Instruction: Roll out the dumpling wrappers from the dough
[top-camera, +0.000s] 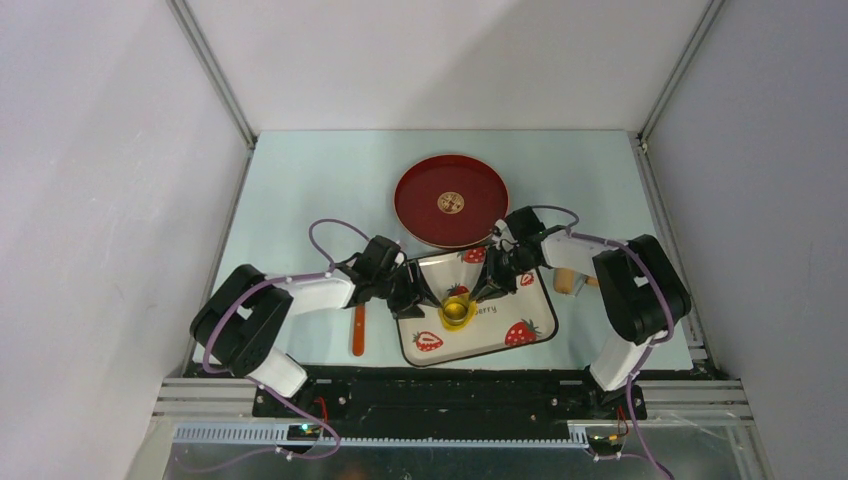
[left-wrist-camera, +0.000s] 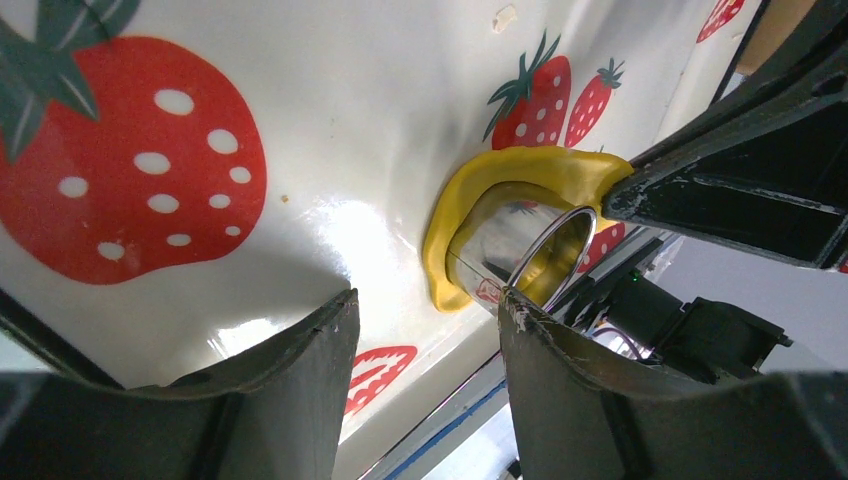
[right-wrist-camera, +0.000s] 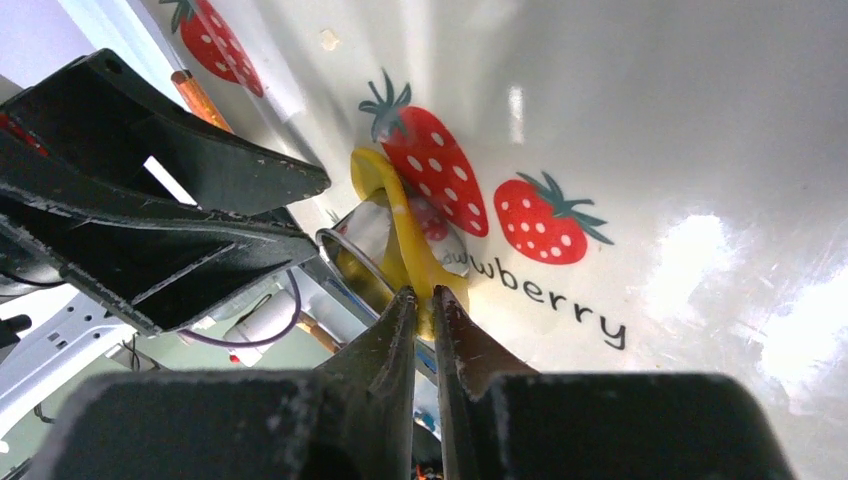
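Note:
A thin band of yellow dough (top-camera: 457, 313) wraps a shiny metal ring cutter (left-wrist-camera: 520, 250) on the strawberry-print tray (top-camera: 500, 345). In the right wrist view the dough (right-wrist-camera: 410, 245) rises off the tray as a raised flap. My right gripper (right-wrist-camera: 424, 295) is shut on its near edge. My left gripper (left-wrist-camera: 425, 300) stands open just left of the cutter, and its right fingertip (left-wrist-camera: 515, 310) is at the ring's rim, nothing between the jaws. From above, both grippers (top-camera: 418, 298) (top-camera: 487, 285) flank the cutter. The dumpling wrappers are out of view; the ring's inside is in view.
A red round plate (top-camera: 450, 200) with a gold emblem lies just behind the tray. An orange stick (top-camera: 358, 330) lies on the table left of the tray. A wooden roller (top-camera: 566, 283) sits right of it, under my right arm.

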